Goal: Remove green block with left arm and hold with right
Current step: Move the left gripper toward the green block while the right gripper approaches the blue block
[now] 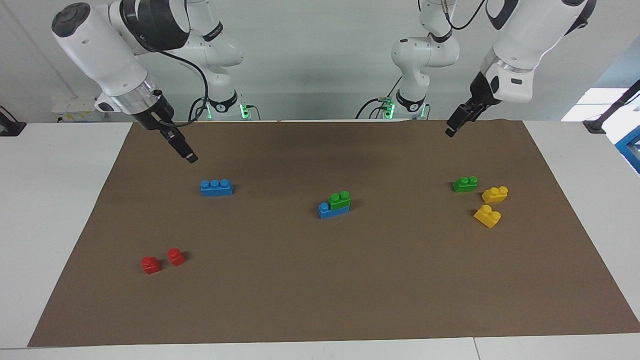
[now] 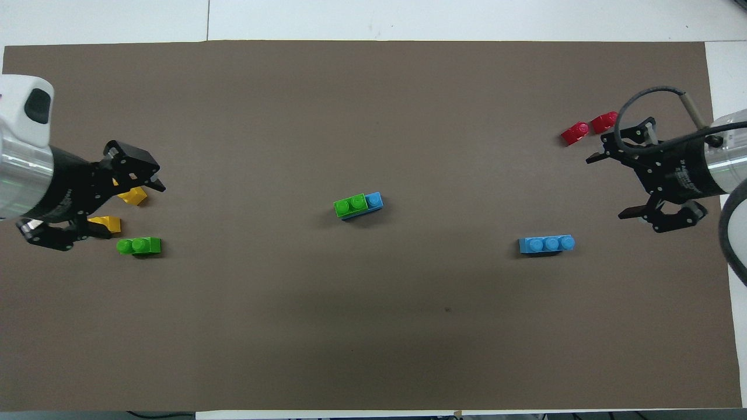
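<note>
A green block (image 1: 340, 199) (image 2: 350, 206) sits stacked on a blue brick (image 1: 327, 211) (image 2: 374, 200) at the middle of the brown mat. A second green block (image 1: 465, 184) (image 2: 139, 245) lies loose toward the left arm's end. My left gripper (image 1: 451, 131) (image 2: 134, 211) is open and empty, raised over the mat by the yellow bricks. My right gripper (image 1: 190, 158) (image 2: 606, 187) is open and empty, raised over the mat between the red bricks and the lone blue brick.
Two yellow bricks (image 1: 495, 194) (image 2: 133, 196) lie beside the loose green block. A blue three-stud brick (image 1: 216, 187) (image 2: 547, 244) and two red bricks (image 1: 151, 265) (image 2: 575, 133) lie toward the right arm's end. The brown mat (image 1: 320, 300) covers the table.
</note>
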Controlling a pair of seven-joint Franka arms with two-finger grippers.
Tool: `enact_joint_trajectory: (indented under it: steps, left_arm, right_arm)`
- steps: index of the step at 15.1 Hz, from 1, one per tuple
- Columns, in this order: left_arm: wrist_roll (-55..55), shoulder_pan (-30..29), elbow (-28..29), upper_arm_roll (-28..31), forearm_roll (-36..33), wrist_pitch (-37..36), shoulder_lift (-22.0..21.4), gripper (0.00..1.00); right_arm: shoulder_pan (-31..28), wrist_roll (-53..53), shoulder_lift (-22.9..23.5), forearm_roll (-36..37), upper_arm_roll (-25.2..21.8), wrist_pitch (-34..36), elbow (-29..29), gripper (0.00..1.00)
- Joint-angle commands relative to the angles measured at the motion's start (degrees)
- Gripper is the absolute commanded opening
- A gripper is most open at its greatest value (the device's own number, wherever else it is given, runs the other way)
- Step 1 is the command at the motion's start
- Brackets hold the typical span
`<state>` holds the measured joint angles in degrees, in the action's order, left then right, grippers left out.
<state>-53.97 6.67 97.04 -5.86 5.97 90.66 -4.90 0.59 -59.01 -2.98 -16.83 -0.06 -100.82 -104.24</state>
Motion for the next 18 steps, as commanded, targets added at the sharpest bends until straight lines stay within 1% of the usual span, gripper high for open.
enact_joint_trajectory:
  steps: [1,3,4,5,7,8,10,13,16,18]
  left_arm:
    - [-23.9,4.8,8.7,0.5,0.6,8.6,-4.9,1.00]
    - [-39.6,7.0,11.4,0.4,0.4,13.1,-5.8,1.00]
    - [-44.9,8.2,11.9,0.3,0.4,14.7,-5.8,1.00]
    - [-49.3,9.0,12.5,0.3,0.4,16.0,-5.7,1.00]
    - [-56.6,11.2,13.5,0.3,0.4,18.3,-4.9,1.00]
    - [-59.7,12.6,14.6,0.3,0.3,20.1,-4.6,1.00]
    - [-64.4,14.6,17.0,0.3,0.3,23.3,-4.5,1.00]
    - [-70.1,17.5,16.4,0.3,0.1,24.6,0.0,1.00]
    - [-75.9,20.0,16.1,0.3,0.0,28.4,4.1,1.00]
    - [-78.5,20.7,16.0,0.3,-0.2,30.3,5.8,1.00]
  right_arm:
    - [1.5,-7.5,0.7,-5.8,0.0,-3.3,-2.8,1.00]
    - [1.5,-7.4,3.1,-10.9,0.0,-3.6,-2.7,1.00]
    - [1.3,-7.4,4.2,-14.9,0.0,-3.9,-2.7,1.00]
    - [1.4,-7.5,5.3,-18.5,0.0,-4.8,-2.7,1.00]
    - [2.6,-8.8,6.8,-21.0,0.0,-5.8,-3.1,1.00]
    - [4.3,-10.8,7.4,-22.8,0.0,-6.4,-3.4,1.00]
    - [5.2,-13.4,8.0,-24.6,0.0,-9.2,-5.5,1.00]
    - [7.3,-13.1,8.2,-25.2,0.0,-11.5,-8.5,1.00]
    - [8.8,-13.2,9.7,-25.2,0.0,-12.0,-8.5,1.00]
    - [10.2,-13.6,10.5,-25.2,0.0,-12.6,-8.5,1.00]
